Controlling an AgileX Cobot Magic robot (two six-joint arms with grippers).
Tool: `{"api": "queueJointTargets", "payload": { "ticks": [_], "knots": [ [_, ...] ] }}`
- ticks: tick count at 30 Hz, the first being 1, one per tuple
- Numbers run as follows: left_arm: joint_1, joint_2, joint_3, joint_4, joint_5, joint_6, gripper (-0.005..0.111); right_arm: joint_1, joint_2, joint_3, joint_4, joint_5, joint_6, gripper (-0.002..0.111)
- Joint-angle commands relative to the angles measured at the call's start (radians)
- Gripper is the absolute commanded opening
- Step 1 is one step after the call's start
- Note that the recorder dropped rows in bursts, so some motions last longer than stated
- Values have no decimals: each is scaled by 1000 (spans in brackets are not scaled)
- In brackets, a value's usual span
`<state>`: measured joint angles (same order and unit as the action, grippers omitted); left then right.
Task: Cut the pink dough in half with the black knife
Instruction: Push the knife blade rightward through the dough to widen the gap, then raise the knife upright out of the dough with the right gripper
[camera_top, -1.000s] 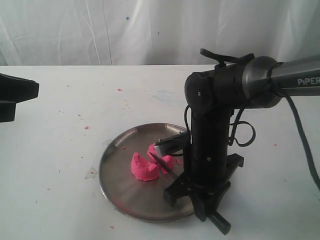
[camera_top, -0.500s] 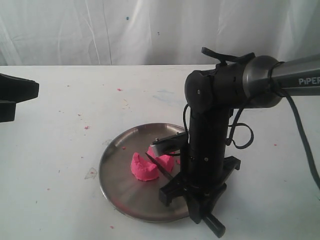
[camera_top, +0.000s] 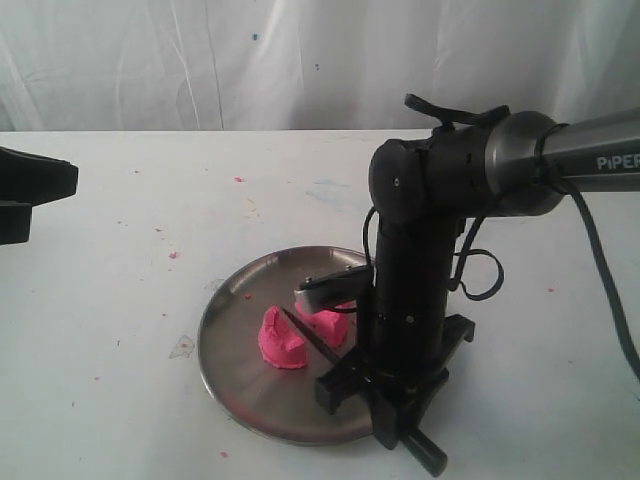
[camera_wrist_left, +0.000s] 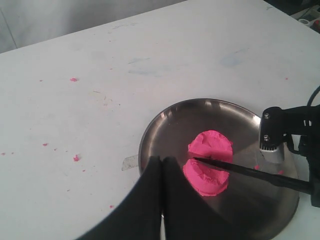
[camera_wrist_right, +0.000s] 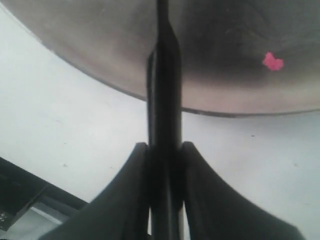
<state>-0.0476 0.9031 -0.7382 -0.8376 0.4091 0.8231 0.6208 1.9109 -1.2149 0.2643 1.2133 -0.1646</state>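
Right claw (camera_wrist_right: 162, 165) low at the plate, clamped on black knife (camera_wrist_left: 240, 169), left claw (camera_wrist_left: 161, 172) seemingly together, pink dough (camera_wrist_left: 209, 161) split

The bench (camera_top: 120, 260) is a flat white surface, backed by a white curtain (camera_top: 200, 60) at its far edge. A round steel plate (camera_top: 235, 375) rests directly on the bench, near the front and slightly right of centre. Small pink crumbs (camera_top: 172, 255) are scattered on the bench left of and beyond the plate. A faint blue smear (camera_top: 325, 190) marks the bench beyond the plate.
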Motion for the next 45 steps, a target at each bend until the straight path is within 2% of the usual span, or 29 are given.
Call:
{"api": "queueJointTargets", "payload": {
  "ticks": [1,18,25,30,45],
  "knots": [
    [-6,-8,4,-21,9,-5,0,0,-13,3,-111,8,68,0],
    [-6,-8,5,-21,9,-9,0,0,-13,3,-210,8,110,0],
    [-6,-8,5,-21,9,-9,0,0,-36,3,-145,7,90,0],
    [-6,-8,5,-21,9,-9,0,0,-136,14,-96,-162,90,0],
    [-6,-8,5,-21,11,-8,0,-4,-407,68,-101,-415,227,0]
  ]
}}
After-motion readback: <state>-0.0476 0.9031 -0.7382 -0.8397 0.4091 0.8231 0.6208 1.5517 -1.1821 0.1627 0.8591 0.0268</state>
